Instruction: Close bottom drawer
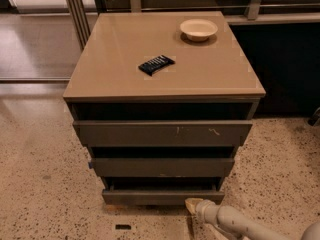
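The pincer (193,205) hangs by the bottom drawer (160,197) above speckled floor (45,184).

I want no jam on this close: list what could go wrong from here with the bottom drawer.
1. The gripper is near the right end of the bottom drawer, not its middle. An off-centre push could skew the drawer and bind it.
2. The gripper is also low, close to the front's lower edge and the floor, so it might slip under rather than push.
3. The middle drawer appears partly open just above, and a rising arm could knock it.
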Available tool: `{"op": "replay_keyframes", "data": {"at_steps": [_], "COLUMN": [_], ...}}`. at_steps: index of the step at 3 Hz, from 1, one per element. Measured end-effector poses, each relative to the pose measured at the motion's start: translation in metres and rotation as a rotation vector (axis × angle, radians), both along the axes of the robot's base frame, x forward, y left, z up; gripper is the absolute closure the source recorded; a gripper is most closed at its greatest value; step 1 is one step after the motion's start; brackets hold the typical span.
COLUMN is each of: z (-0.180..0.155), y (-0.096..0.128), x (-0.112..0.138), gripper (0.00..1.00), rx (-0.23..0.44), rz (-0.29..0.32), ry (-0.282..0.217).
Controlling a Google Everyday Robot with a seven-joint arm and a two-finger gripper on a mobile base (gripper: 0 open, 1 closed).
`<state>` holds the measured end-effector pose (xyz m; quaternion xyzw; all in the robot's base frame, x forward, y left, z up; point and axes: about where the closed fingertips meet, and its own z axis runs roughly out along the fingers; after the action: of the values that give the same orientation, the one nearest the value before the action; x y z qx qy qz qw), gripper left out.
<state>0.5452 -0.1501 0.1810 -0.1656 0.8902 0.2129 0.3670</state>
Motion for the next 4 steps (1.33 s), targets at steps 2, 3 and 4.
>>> {"op": "replay_keyframes", "data": {"at_steps": [2,3,4], "z": [0.007,0.007,0.007], "y": [0.016,0.027,0.030], "x": [0.033,0.051,0.051], "gripper": [1.00,1.00,1.00], "rx": [-0.016,-0.018,-0.018], "rz": [0.009,0.033,0.039], "ry": [-0.036,-0.045,-0.044]}}
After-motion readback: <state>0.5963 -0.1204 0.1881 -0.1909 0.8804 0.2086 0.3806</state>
